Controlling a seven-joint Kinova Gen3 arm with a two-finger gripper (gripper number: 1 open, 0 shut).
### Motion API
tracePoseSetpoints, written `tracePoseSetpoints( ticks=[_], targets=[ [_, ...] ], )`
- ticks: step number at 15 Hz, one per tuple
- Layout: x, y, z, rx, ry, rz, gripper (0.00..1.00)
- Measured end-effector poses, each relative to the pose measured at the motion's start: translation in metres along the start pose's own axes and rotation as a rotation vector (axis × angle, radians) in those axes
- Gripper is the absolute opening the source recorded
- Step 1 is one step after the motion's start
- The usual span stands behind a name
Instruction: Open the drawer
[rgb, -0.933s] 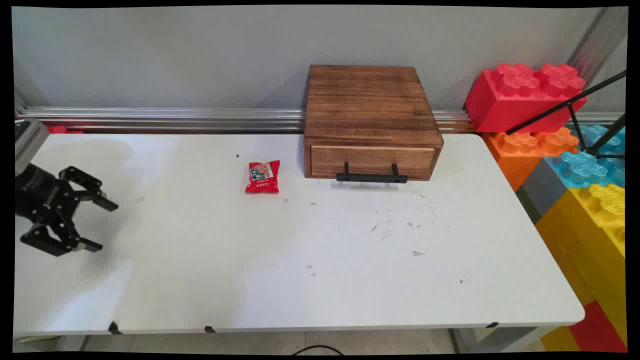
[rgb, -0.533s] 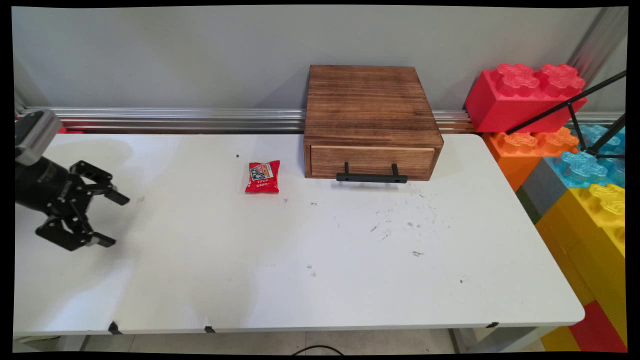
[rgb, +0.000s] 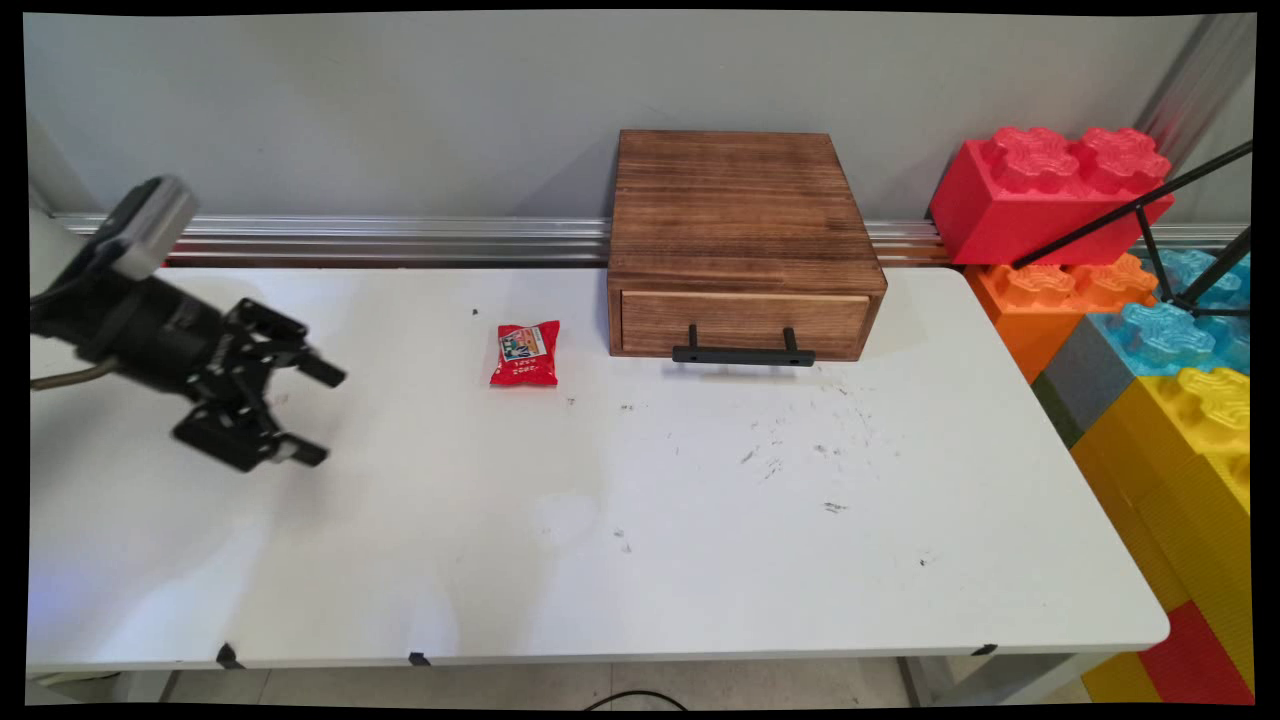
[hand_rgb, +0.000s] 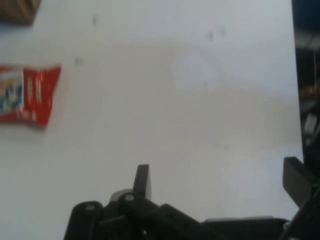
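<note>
My black gripper (rgb: 322, 414) hangs above the left part of the white table (rgb: 640, 560), open, with nothing between its fingers. A small red snack packet (rgb: 525, 354) lies flat on the table to its right, well apart from it. Just right of the packet stands a brown wooden drawer box (rgb: 740, 240) with a black handle (rgb: 743, 354), its drawer shut. In the hand view the gripper (hand_rgb: 220, 180) is spread wide over bare table, and the red packet (hand_rgb: 27, 95) lies at the left edge, with a corner of the wooden box (hand_rgb: 17, 10) above it.
Large toy bricks in red (rgb: 1050, 195), orange (rgb: 1050, 295), blue (rgb: 1170, 325) and yellow (rgb: 1200, 450) are stacked off the table's right end. A black tripod leg (rgb: 1140, 215) crosses them. A metal rail (rgb: 340, 238) runs along the wall behind the table.
The gripper has moved right and a little away from the near side, toward the red packet, staying open. Packet and drawer box have not moved.
</note>
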Motion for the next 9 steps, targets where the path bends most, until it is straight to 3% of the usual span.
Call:
tracePoseSetpoints(
  ticks=[5, 9],
  targets=[
    [0.044, -0.006, 0.024, -0.004, 0.107, -0.007, 1.0],
    [0.081, -0.014, 0.046, 0.012, 0.148, -0.001, 1.0]
  ],
)
